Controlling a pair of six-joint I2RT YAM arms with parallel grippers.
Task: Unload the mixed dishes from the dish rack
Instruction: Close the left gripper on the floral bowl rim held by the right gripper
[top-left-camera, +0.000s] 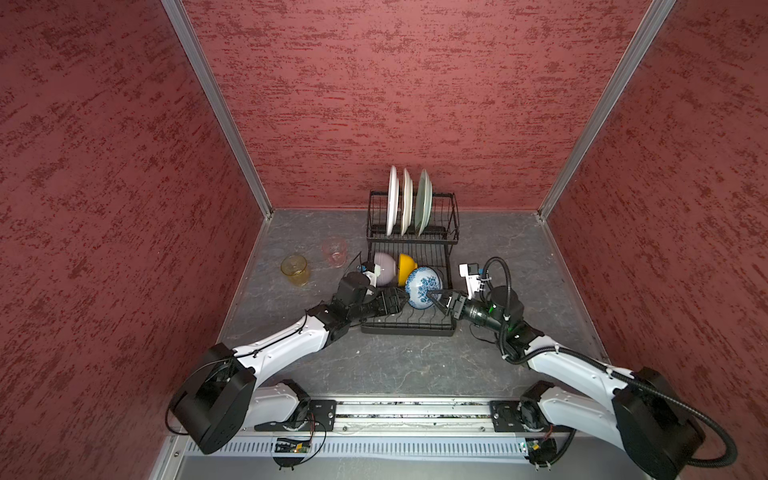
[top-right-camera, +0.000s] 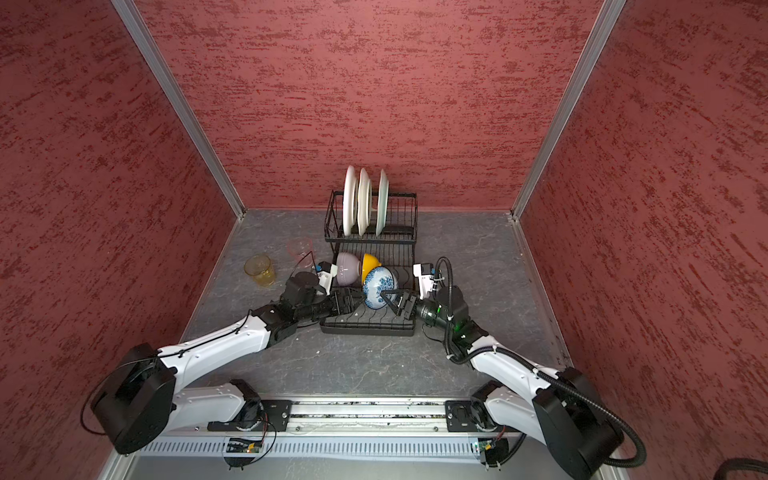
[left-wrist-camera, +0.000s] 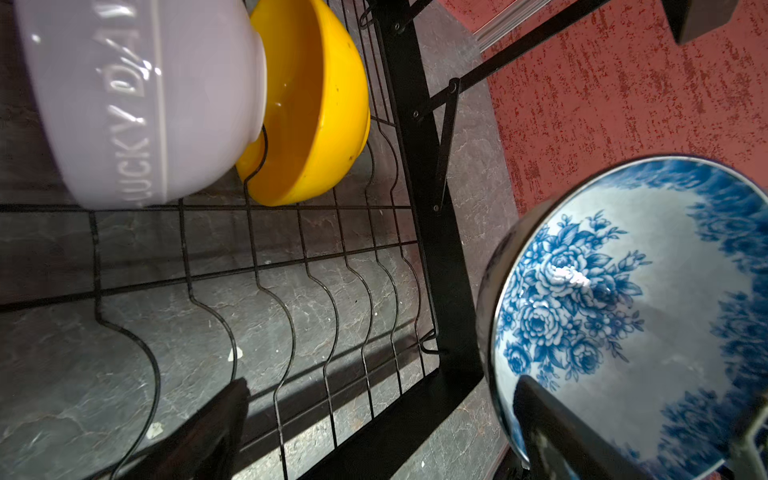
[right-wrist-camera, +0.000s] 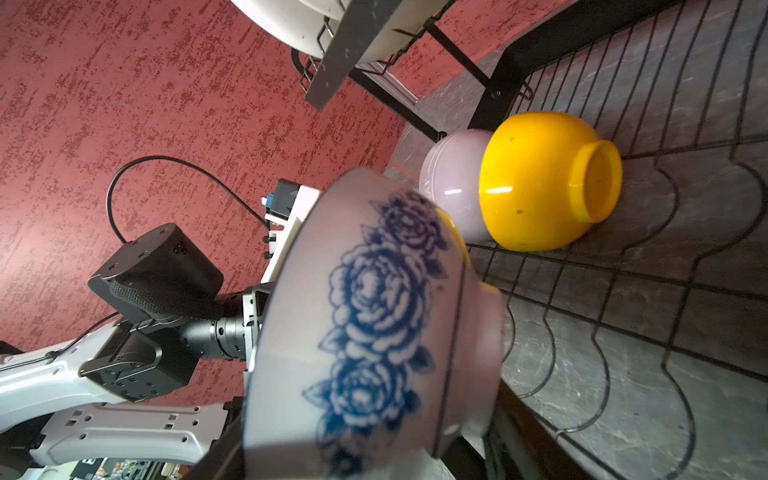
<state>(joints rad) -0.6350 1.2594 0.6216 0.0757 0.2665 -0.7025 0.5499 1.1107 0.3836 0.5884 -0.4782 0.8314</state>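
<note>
Left of the dish rack (top-left-camera: 409, 330), tumblers (top-left-camera: 296, 270) are out. Right gripper (top-left-camera: 431, 296) clamps the blue-white bowl (top-left-camera: 420, 282), left gripper (top-left-camera: 401, 301) gapes wide. Plates (top-left-camera: 406, 201), other bowls (top-left-camera: 384, 266) to go.

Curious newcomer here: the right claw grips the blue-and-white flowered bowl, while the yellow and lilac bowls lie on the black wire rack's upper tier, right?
Not quite. The round yellow bowl and round lilac bowl lie on the lower tier of the black wire dish rack, not its upper one; both top views show it. The right claw does grip the blue-and-white flowered bowl.
</note>
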